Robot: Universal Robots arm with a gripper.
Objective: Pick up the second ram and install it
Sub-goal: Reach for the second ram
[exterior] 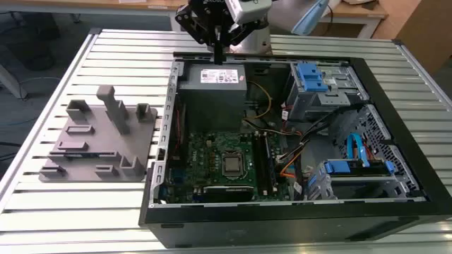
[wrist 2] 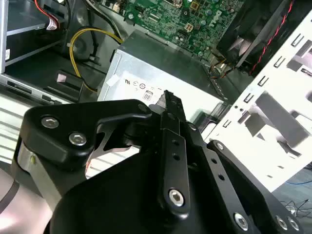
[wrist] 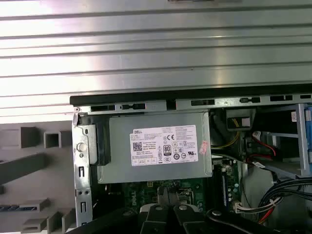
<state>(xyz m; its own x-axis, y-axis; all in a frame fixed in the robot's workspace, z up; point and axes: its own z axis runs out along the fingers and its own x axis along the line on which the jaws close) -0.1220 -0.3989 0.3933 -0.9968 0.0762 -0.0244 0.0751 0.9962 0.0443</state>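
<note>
The table (exterior: 42, 211) is ribbed aluminium, long bright slats with dark grooves. On it lies a black tower case (exterior: 282, 225), its side off. Inside, a dull grey sheet-metal power supply (exterior: 211, 87) carries a white sticker. Next to it is a green motherboard (exterior: 219, 151) studded with small parts, and beyond that blue plastic drive brackets (exterior: 310, 79) and a loose yellow cable (exterior: 267, 103).

To the exterior view's left of the case sits a matte grey fixture (exterior: 99, 137), blocky, with upright posts and shallow rectangular pockets.

The second ram (exterior: 84, 155) looks to be the slim bluish strip lying flat in one of the fixture's long pockets. A sliver of blue (wrist: 10, 208) also shows there in the first wrist view. It is well apart from the arm.

The gripper (exterior: 219, 57) hangs with its fingers pointing straight down, above the rim of the case beside the power supply. Its black linkages are smooth, with bright bolt heads. In both wrist views the two fingers (wrist 2: 168, 100) (wrist: 165, 192) meet at the tips, so from here the pincer reads as closed
</note>
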